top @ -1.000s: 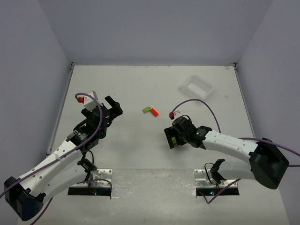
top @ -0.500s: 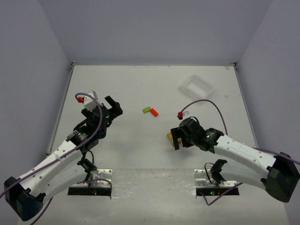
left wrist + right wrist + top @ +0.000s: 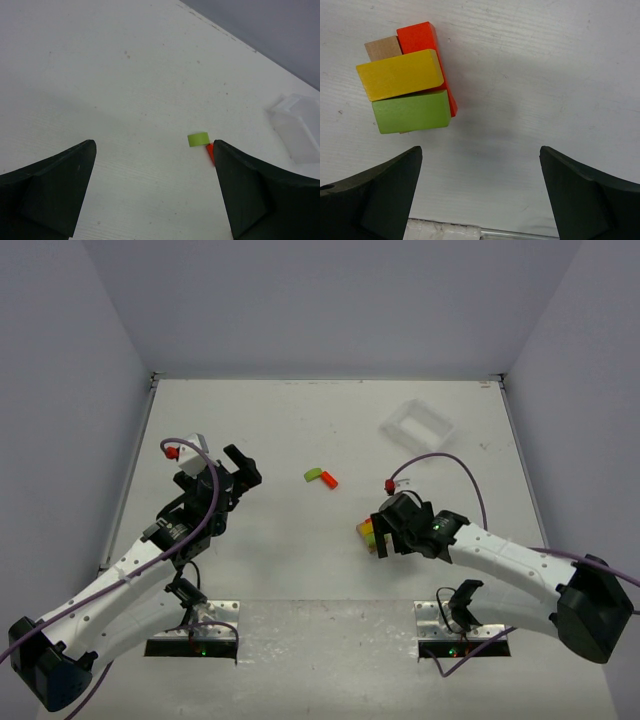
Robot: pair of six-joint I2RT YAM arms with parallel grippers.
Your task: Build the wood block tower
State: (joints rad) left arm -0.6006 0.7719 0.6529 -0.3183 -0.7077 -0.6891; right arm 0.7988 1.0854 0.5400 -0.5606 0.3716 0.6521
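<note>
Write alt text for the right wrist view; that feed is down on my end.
The wood block tower sits upper left on the white table: a yellow block against a green block, a red block and a tan block partly hidden behind them. The right gripper is open and empty, its dark fingers at the bottom corners.

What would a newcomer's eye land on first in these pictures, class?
The small multicolour stack of green, yellow, red and tan blocks, close by the open right gripper. Then a green block and an orange block side by side in the middle, and a white tray farther back right.
</note>
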